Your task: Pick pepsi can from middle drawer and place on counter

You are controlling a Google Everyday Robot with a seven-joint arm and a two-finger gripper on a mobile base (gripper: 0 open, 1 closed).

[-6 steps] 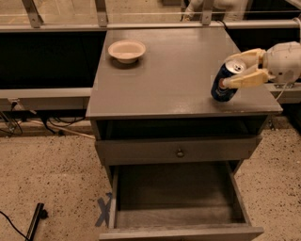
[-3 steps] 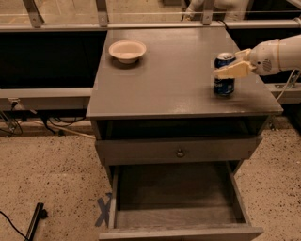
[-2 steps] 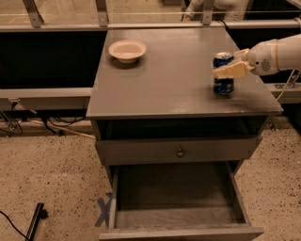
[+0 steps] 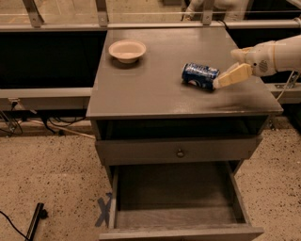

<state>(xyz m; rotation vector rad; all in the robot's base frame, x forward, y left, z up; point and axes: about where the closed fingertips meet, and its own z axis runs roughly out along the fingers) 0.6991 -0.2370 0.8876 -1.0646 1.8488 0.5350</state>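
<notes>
The pepsi can lies on its side on the counter, toward the right. My gripper is just right of the can, low over the counter, with its fingers spread and nothing between them. The lower finger reaches to the can's end; I cannot tell if it touches. The middle drawer below is pulled out, and its grey floor is bare.
A cream bowl stands at the counter's back left. A shut grey drawer front with a small round knob sits above the open drawer. A rail with posts runs behind the counter. A dark tool lies on the speckled floor.
The can stood upright in my gripper's hold near the counter's right edge. It now lies tipped on its side further left, and the fingers have let go of it.
</notes>
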